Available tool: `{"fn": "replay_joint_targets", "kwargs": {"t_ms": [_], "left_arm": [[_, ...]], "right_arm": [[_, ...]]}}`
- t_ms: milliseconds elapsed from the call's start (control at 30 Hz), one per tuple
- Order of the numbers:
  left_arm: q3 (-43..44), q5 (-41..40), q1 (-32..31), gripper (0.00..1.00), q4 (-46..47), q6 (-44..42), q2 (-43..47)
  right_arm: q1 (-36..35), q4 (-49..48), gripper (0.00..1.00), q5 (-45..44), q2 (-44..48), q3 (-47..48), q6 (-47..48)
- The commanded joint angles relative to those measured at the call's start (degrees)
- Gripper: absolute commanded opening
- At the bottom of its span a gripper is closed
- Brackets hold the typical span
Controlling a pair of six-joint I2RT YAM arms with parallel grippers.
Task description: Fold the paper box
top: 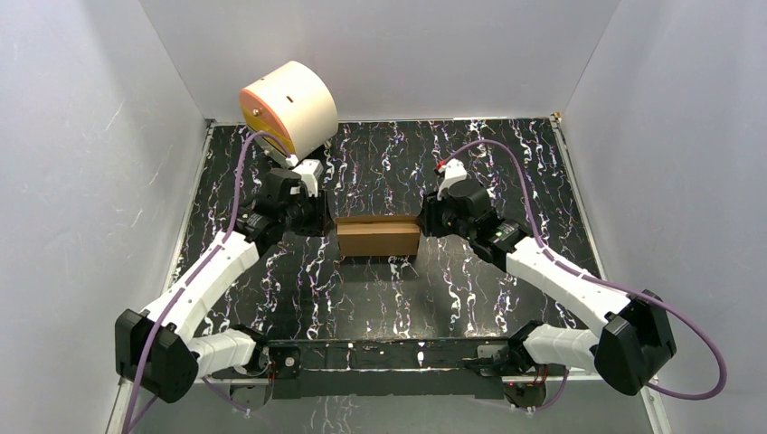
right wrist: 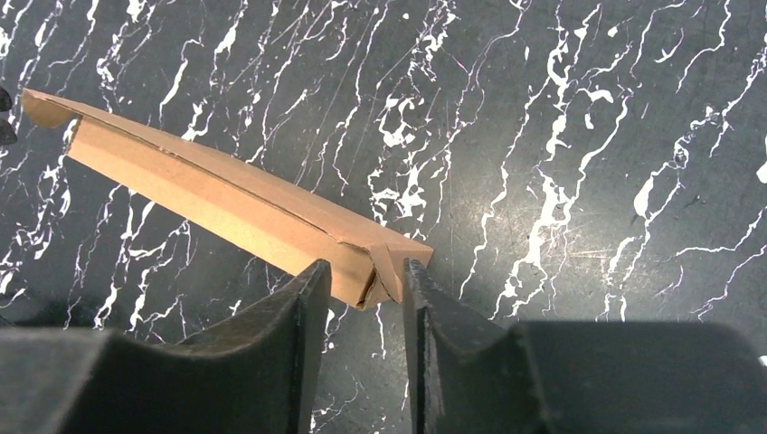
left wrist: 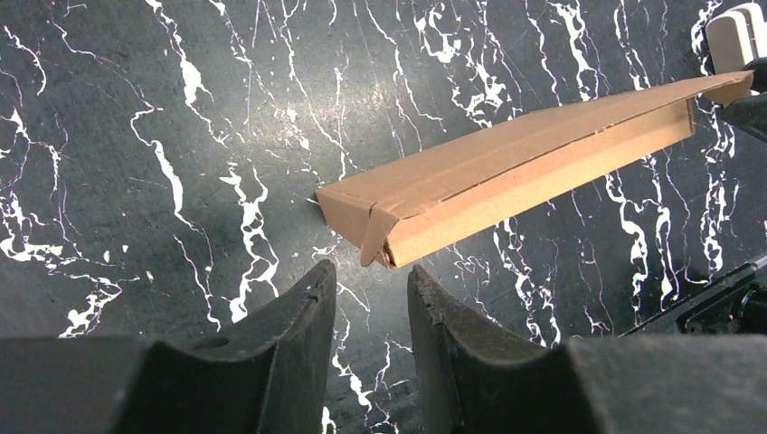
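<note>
The paper box point(top: 378, 237) is folded into a small shallow brown cardboard box and lies on the black marbled table between my two grippers. My left gripper point(top: 327, 221) is open at its left end. In the left wrist view, the box point(left wrist: 506, 176) has its corner flap just beyond the gripper point(left wrist: 369, 276), with nothing between the fingers. My right gripper point(top: 423, 221) is at the box's right end. In the right wrist view, the jaws of the gripper point(right wrist: 364, 271) stand apart, and the end corner of the box point(right wrist: 226, 194) pokes in between the fingertips.
A cream cylinder with an orange face point(top: 289, 104) stands at the back left, just behind my left arm. Grey walls enclose the table on the left, back and right. The black bar with the arm bases point(top: 389, 354) runs along the near edge.
</note>
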State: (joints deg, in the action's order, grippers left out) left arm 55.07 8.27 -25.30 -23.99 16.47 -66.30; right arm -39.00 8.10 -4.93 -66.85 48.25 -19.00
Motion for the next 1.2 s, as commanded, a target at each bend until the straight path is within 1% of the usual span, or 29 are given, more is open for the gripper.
{"fn": "replay_joint_targets", "kwargs": {"t_ms": [0,200,467,633,800,933,1167], "left_arm": [[2.95,-0.45,0.07,0.31,-0.09,-1.74,-0.75],[3.83,0.67,0.07,0.27,-0.08,-2.69,-1.93],[4.58,1.86,0.07,0.25,-0.11,-3.04,-2.81],[4.95,2.97,0.06,0.23,-0.24,-3.1,-3.71],[5.12,4.73,0.04,0.18,-0.25,-2.88,-4.49],[5.25,6.01,0.01,0.14,-0.07,-2.43,-4.86],[5.62,6.9,0.02,0.11,-0.05,-1.63,-5.55]], "right_arm": [[-0.03,-0.54,0.41,0.21,-0.56,3.12,1.29],[-0.1,-0.55,0.33,1.07,-0.94,3.66,1.44],[-0.04,-0.01,0.33,1.24,-1.04,4.57,1.78],[-0.05,0.15,0.26,1.41,-1.85,4.84,1.63],[-0.06,0.07,0.21,1.91,-2.31,5.0,1.22],[-0.07,-0.05,0.19,2.12,-2.4,5.18,0.46],[-0.04,-0.45,0.18,3.15,-2.91,5.28,-0.76]]}}
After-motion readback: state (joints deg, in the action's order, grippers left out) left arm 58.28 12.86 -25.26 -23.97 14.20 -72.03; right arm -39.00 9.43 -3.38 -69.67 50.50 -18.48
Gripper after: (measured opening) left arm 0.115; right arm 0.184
